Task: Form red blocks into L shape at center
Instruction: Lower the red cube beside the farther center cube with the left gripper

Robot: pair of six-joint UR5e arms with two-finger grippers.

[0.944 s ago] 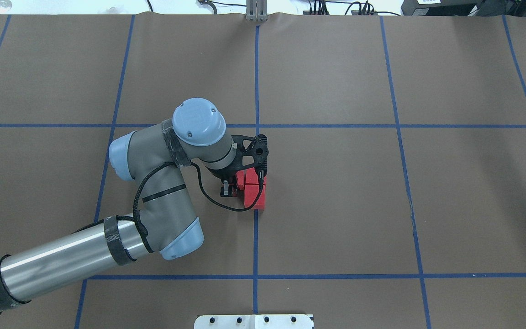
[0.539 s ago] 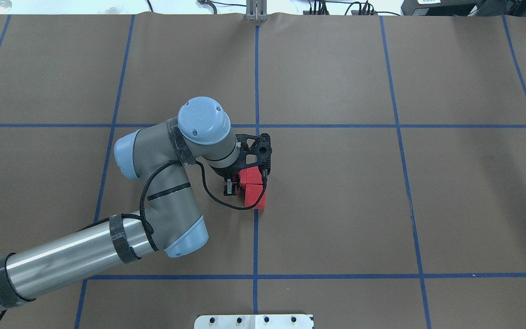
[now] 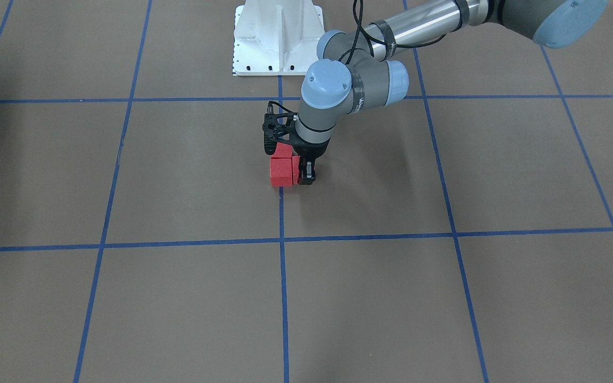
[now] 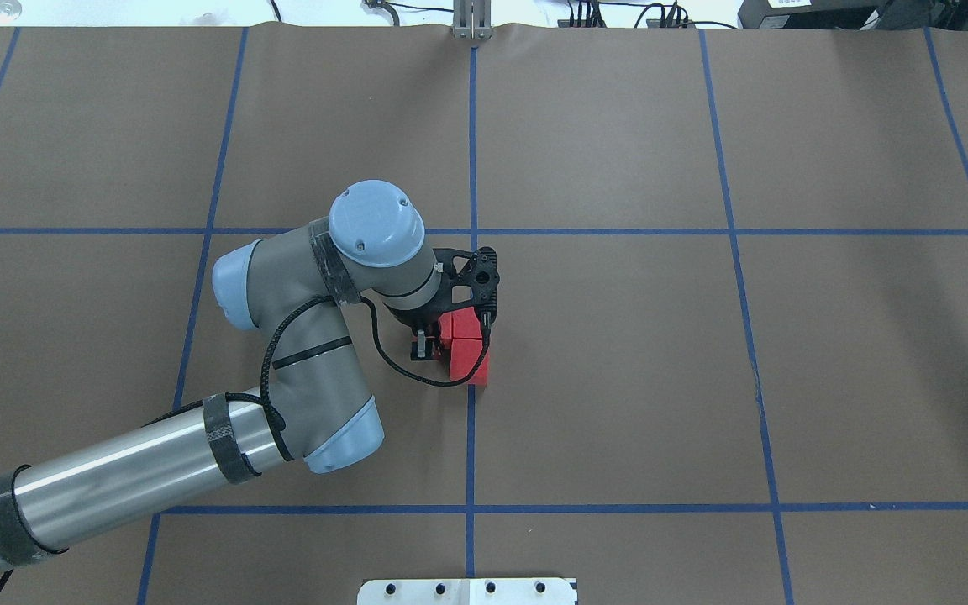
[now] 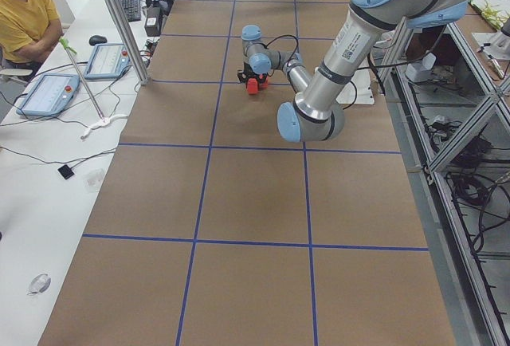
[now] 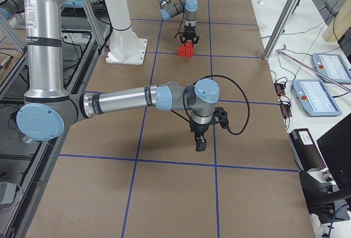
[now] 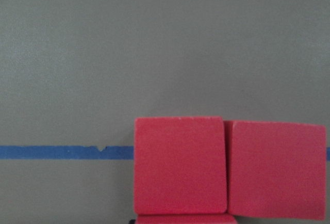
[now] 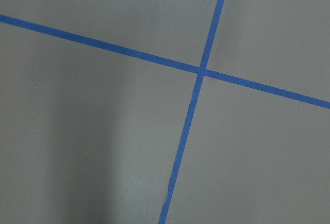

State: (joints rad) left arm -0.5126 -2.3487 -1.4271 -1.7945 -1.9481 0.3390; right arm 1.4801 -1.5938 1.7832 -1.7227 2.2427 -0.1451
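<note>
Three red blocks sit together at the table's centre on the blue grid line. In the overhead view one block (image 4: pixel 462 323) lies beyond another (image 4: pixel 469 364). The third block (image 4: pixel 443 336) is on their left, between the fingers of my left gripper (image 4: pixel 435 340), which is low over the table and shut on it. The left wrist view shows two blocks side by side (image 7: pixel 180 164) (image 7: pixel 278 170) and the top of the third (image 7: pixel 180 219) at the bottom edge. My right gripper (image 6: pixel 200 142) shows in the exterior right view, above bare table, and I cannot tell its state.
The brown table cover (image 4: pixel 618 378) carries blue tape grid lines. The white robot base plate (image 3: pixel 277 37) stands at the robot's edge of the table. An operator in yellow (image 5: pixel 24 11) sits beyond the table's far side, with control tablets (image 5: pixel 48 95) nearby.
My left arm has shifted slightly to the right, bringing the held block against the other two. Since half a second ago it has hardly moved.
</note>
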